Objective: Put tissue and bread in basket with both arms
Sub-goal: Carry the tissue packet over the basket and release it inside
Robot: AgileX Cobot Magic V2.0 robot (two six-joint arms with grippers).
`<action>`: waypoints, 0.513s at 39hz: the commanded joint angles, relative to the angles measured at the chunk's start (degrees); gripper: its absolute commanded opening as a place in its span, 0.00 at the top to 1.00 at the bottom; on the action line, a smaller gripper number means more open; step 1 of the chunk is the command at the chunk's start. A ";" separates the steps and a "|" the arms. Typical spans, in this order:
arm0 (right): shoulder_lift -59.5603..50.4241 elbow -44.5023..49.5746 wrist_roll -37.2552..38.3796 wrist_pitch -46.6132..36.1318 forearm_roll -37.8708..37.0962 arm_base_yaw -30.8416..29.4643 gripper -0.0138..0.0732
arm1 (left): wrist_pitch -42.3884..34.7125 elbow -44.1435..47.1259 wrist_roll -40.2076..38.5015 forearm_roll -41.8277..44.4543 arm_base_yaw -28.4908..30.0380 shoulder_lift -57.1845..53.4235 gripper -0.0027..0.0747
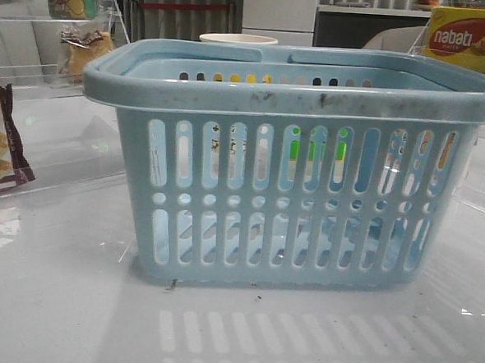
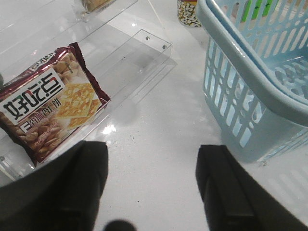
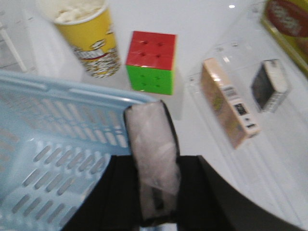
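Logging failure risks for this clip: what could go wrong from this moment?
The right gripper holds the tissue over the basket rim, so a release now might catch the rim or fall outside. The left gripper is open beside the cracker bag, which could be grabbed instead of the bread.

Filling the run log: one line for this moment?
right tool: shut on tissue, over basket rim | left tool: open, empty | bread: not in basket
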 commanded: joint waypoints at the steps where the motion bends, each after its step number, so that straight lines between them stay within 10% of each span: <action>1: -1.32 -0.45 -1.50 -3.58 0.63 5.98 0.64 | -4.28 -1.52 -0.38 -0.74 -0.43 -0.12 0.38; 7: 3.36 3.26 -1.50 -7.98 0.63 14.81 0.62 | -4.28 -1.52 -0.38 -0.74 -0.43 -0.12 0.38; 15: 11.08 3.31 -1.50 -10.36 0.26 16.74 0.24 | -4.28 -1.52 -0.38 -0.74 -0.43 -0.12 0.38; 20: 9.76 3.31 -1.50 -10.22 -2.06 16.74 0.23 | -4.28 -1.52 -0.38 -0.74 -0.43 -0.12 0.38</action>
